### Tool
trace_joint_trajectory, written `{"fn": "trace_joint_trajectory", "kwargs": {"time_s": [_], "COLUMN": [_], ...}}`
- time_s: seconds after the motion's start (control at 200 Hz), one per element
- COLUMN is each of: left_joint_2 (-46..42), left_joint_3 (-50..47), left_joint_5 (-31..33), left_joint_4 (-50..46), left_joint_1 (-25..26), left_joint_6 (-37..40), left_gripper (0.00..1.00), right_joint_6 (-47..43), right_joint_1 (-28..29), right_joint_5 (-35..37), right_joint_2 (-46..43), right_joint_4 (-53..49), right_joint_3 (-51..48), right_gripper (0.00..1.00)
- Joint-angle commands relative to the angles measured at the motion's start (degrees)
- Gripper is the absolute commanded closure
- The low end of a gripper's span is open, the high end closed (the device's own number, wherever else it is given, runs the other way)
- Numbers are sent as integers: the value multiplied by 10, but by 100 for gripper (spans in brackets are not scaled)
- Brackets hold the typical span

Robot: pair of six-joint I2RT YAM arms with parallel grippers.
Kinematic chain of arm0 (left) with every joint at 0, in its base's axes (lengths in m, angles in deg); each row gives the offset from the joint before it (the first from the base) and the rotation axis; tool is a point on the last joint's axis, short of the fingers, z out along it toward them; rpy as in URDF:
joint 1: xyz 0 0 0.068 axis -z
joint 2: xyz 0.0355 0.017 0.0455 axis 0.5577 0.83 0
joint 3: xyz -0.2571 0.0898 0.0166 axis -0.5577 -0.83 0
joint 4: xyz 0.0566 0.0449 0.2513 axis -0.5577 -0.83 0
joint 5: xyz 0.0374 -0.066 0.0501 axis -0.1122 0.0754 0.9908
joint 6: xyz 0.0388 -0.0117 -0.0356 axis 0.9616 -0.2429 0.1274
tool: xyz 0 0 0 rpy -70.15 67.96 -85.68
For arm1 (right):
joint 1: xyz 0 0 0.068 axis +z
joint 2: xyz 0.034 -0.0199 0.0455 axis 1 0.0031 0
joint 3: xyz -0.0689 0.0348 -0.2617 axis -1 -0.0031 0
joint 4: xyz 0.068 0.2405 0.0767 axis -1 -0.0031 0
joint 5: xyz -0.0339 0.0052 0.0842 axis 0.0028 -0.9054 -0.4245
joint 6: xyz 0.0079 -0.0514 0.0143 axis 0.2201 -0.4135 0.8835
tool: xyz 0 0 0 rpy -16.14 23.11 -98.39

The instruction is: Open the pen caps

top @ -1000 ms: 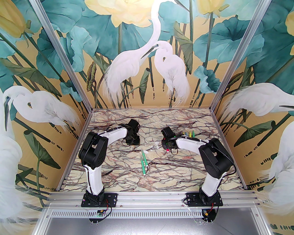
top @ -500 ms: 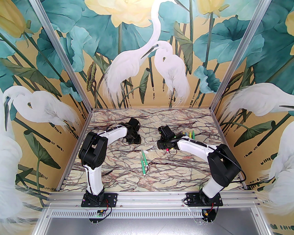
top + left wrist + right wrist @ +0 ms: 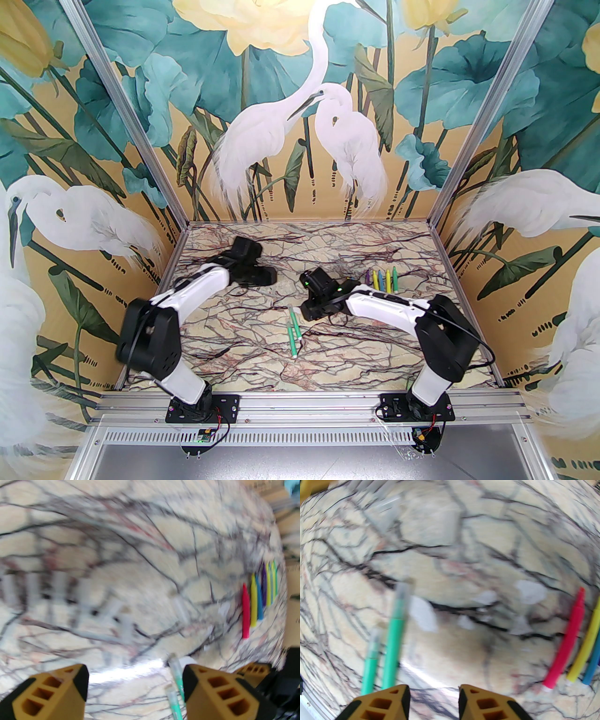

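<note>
Item: two green pens (image 3: 294, 330), clear caps (image 3: 402, 592) on | Place: worktop (image 3: 234, 356), well left of uncapped pen row (image 3: 382, 280) | Right jaws: apart, empty, between row and pens | Left jaws: wide, empty | Method advised: clamp barrel, pull cap straight along axis.

Bare marble table (image 3: 243, 361) lies open around the green pens (image 3: 293, 342), with the right arm (image 3: 379, 307) close beyond them.

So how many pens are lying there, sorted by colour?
Green pens: 3
Yellow pens: 3
Blue pens: 2
Purple pens: 1
Pink pens: 1
Total: at least 10; the row is blurred and partly behind the right arm, so some colours may have more.
</note>
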Motion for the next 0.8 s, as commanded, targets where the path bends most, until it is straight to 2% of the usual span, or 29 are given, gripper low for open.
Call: {"fn": "trace_joint_trajectory", "kwargs": {"time_s": [0.0, 0.155, 0.525, 0.795], "left_joint_2": [-30, -63, -100, -104], "left_joint_3": [-46, -94, -132, -144], "left_joint_5": [-32, -40, -23, -21], "left_joint_4": [60, 107, 142, 163], "left_joint_1": [-26, -51, -75, -76], "left_joint_6": [-26, -45, -58, -57], "left_gripper": [28, 27, 26, 25], "right_joint_6": [14, 15, 21, 16], "right_joint_1": [14, 34, 47, 57], "right_joint_5": [-16, -22, -27, 28], "right_joint_2": [28, 71, 127, 168], "right_joint_4": [-15, -32, -72, -144], "right_joint_3": [27, 59, 98, 148], "right_gripper": [59, 58, 60, 63]}}
